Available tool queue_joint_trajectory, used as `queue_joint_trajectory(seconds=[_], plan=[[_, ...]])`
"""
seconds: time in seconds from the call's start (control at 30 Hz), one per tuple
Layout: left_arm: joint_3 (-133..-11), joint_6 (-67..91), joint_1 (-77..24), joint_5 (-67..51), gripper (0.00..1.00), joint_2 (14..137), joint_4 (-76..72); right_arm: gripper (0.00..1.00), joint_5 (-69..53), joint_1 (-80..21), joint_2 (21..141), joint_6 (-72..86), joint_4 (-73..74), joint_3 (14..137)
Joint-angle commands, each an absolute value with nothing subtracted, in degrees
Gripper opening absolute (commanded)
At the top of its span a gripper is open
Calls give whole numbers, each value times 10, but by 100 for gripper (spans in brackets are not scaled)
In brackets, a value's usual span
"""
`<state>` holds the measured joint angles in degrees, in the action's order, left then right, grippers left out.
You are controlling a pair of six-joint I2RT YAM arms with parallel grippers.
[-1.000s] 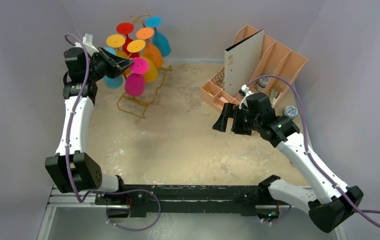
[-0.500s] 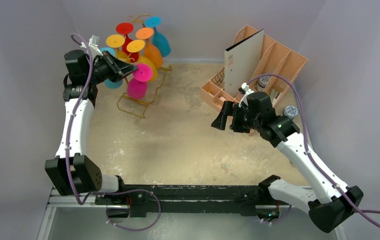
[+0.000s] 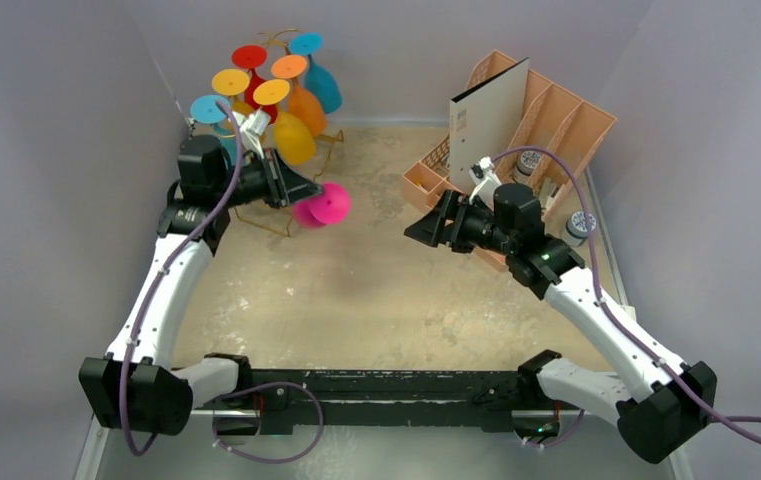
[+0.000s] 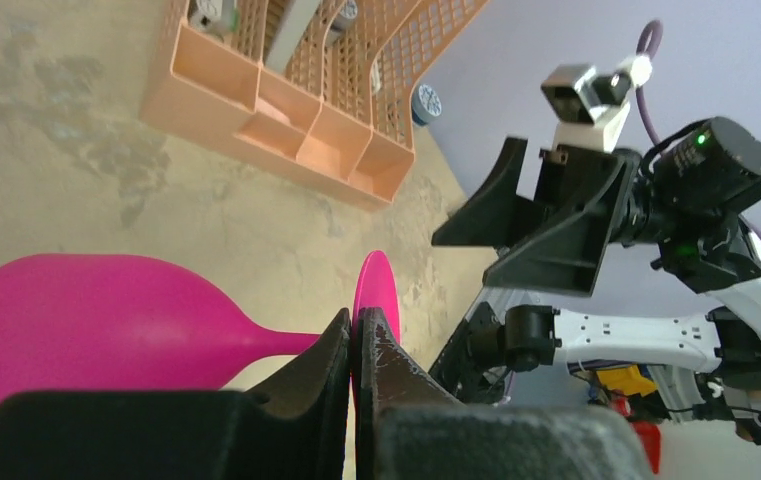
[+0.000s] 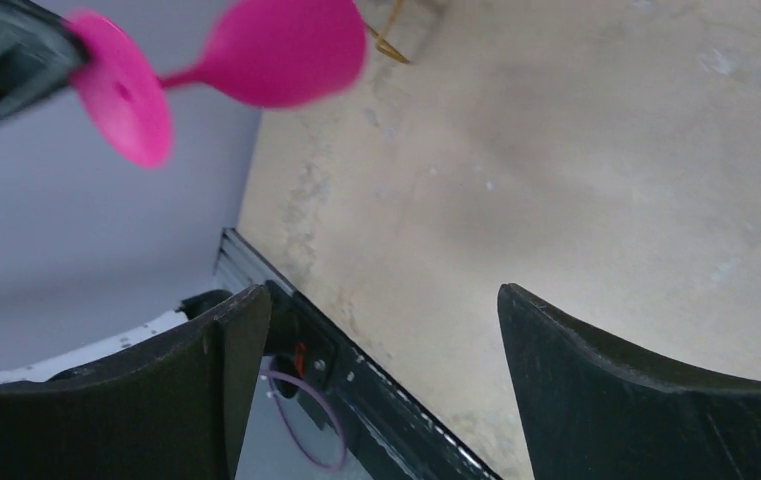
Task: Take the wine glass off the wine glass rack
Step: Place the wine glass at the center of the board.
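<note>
A pink wine glass [image 3: 324,206] hangs in the air, upside down, just right of the gold wire wine glass rack [image 3: 328,143]. My left gripper [image 3: 306,190] is shut on the rim of its round foot [image 4: 377,285], and the bowl [image 4: 86,320] points down toward the table. Several other coloured glasses [image 3: 290,67] still hang on the rack. To the right, my right gripper [image 3: 421,228] is open and empty, facing the pink glass [image 5: 281,50] from a short distance. A corner of the rack's wire [image 5: 393,40] shows in the right wrist view.
A peach slotted organiser [image 3: 556,110] holding a white board [image 3: 486,120] stands at the back right, close behind my right arm. Small round jars [image 3: 582,222] sit beside it. Grey walls enclose the table on three sides.
My left arm has swung right and toward the table's middle, carrying the pink glass off the rack. My right gripper has moved left toward it.
</note>
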<state>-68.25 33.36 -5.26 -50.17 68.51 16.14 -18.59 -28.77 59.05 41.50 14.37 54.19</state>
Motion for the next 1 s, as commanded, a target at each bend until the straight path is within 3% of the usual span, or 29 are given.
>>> queue_joint_trajectory(seconds=[0.0, 0.13, 0.3, 0.4, 0.53, 0.7, 0.97], plan=[[-598, 360, -59, -531, 0, 641, 80, 84, -253, -288, 620, 485, -82, 507], [-571, 373, -68, -527, 0, 610, 74, 80, -294, -290, 647, 507, -98, 538], [-578, 412, -69, -536, 0, 574, 84, 84, -230, -292, 625, 525, 103, 631], [-602, 355, -69, -512, 0, 545, 172, 88, -237, -292, 610, 494, 154, 671], [-546, 430, -69, -534, 0, 529, 64, 91, -303, -292, 619, 460, 111, 665], [-476, 526, -76, -536, 0, 532, -69, 89, -370, -315, 659, 521, -111, 593], [-452, 539, -82, -524, 0, 541, -104, 82, -386, -376, 723, 493, -117, 616]])
